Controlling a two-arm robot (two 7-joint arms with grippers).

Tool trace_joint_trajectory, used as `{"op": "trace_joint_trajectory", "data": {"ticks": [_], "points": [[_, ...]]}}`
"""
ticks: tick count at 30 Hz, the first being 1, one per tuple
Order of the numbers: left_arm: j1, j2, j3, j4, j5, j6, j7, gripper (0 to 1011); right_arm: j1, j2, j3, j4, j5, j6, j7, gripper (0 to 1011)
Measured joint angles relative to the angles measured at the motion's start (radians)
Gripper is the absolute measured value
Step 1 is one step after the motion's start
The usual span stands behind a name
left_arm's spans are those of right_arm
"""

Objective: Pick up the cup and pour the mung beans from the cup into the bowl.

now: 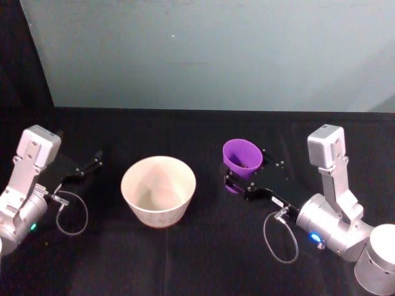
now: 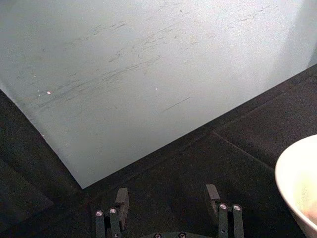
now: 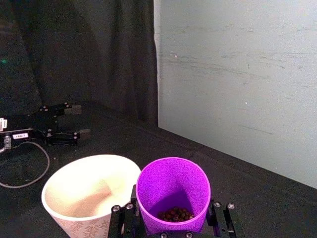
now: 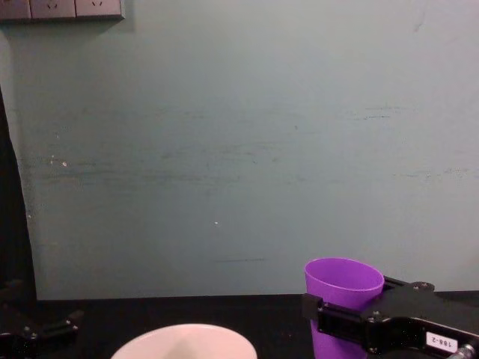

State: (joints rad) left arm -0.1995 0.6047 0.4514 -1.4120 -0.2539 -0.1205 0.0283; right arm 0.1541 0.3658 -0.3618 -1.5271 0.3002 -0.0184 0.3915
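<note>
**A:** What is the ground like, and the room?

**B:** A table (image 1: 197, 265) under matte black cloth takes the lower half of the head view. Its far edge meets a scuffed, pale grey-green wall (image 1: 216, 49) along a line across the upper middle. A black curtain (image 3: 89, 49) hangs at the upper left of the right wrist view. A row of wall sockets (image 4: 60, 9) sits in the top left corner of the chest view.

**A:** And the task's things?

**B:** The small, bright purple plastic cup (image 1: 242, 158) is right of centre in the head view and stands upright in the chest view. The right gripper (image 1: 245, 171) is clamped on it, one finger on each side. Tiny brownish mung beans (image 3: 176, 214) lie heaped in its bottom. The wide, round, pinkish-white bowl (image 1: 158, 190) sits just left of centre.

**A:** How much room is there to move?

**B:** A strip of black cloth separates the bowl and the cup. More cloth runs along the bottom centre and behind both, up to the wall. The left gripper (image 1: 91, 165) rests near the left edge, well apart from the bowl, with its fingers spread over the cloth. I cannot tell whether the cup's base touches the table.
</note>
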Motion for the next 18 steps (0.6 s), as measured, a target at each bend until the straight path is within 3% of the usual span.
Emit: {"op": "trace_joint_trajectory", "data": {"ticks": [18], "points": [[0.0,0.0,0.0,0.0,0.0,0.0,0.0,1011,0.0,0.0,0.0,0.0,0.0,0.0,0.0,726]]}}
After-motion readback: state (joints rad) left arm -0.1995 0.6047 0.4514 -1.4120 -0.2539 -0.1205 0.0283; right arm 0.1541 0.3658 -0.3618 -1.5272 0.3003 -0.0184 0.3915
